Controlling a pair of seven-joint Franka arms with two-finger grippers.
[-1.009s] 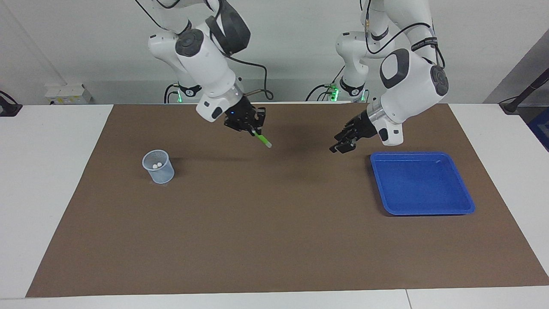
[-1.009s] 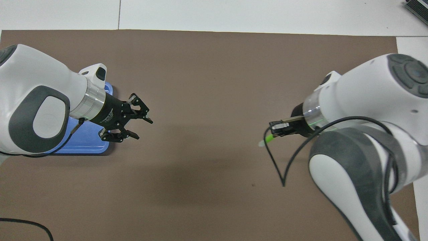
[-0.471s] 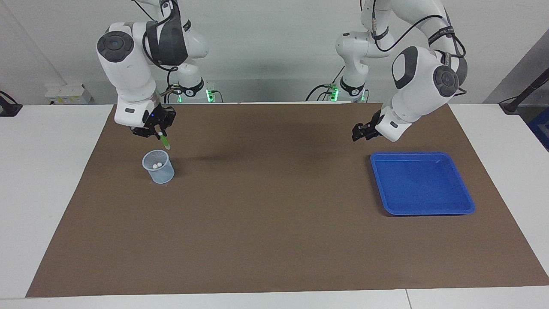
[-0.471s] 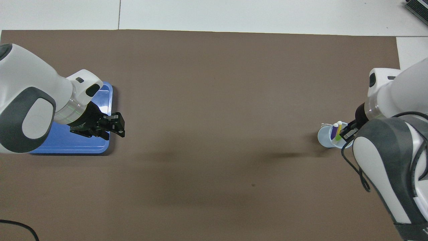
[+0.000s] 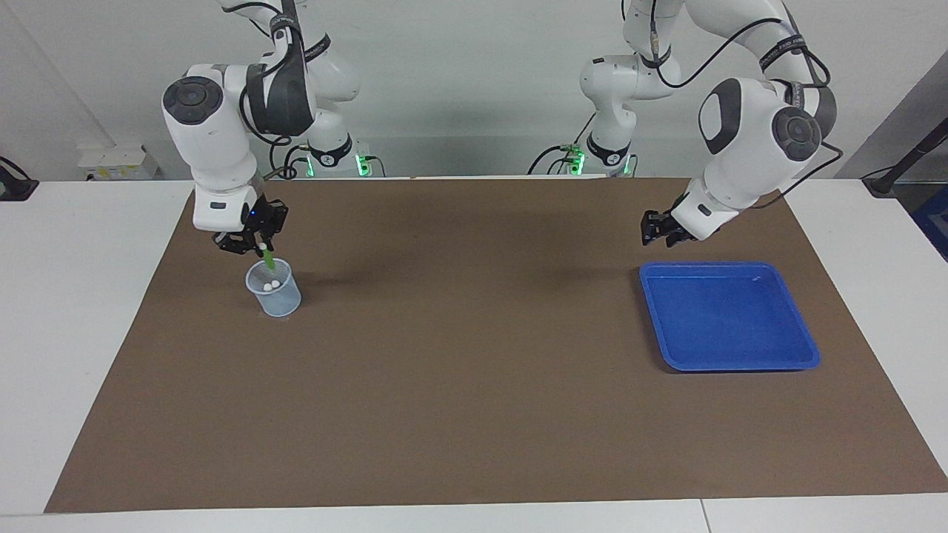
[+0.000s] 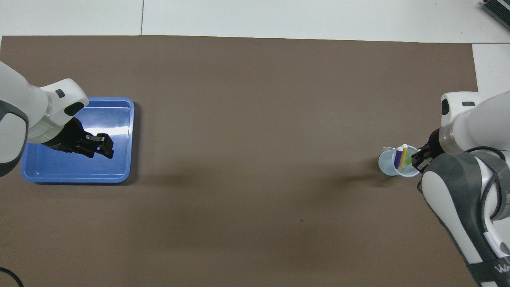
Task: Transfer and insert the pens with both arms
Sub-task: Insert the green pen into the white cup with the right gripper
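My right gripper (image 5: 255,246) is shut on the bright green pen (image 5: 269,260) just above a clear plastic cup (image 5: 275,297) at the right arm's end of the table. The pen points down, with its lower end at the cup's mouth. The purple pen (image 6: 397,158) and the yellow pen (image 6: 404,154) stand in the cup (image 6: 387,165), and their whitish caps (image 5: 271,284) show at its mouth. In the overhead view the green pen (image 6: 409,161) shows beside my right gripper (image 6: 419,158). My left gripper (image 5: 659,229) hangs over the edge of the blue tray nearest the robots and holds nothing; it also shows in the overhead view (image 6: 101,145).
The blue tray (image 5: 711,266) lies empty at the left arm's end of the table; its rim also shows in the overhead view (image 6: 131,139). A brown mat (image 5: 474,370) covers the table.
My right arm swung the green pen from mid-table to the cup and lowered it to the mouth. My left arm drew back from beside the tray to over it.
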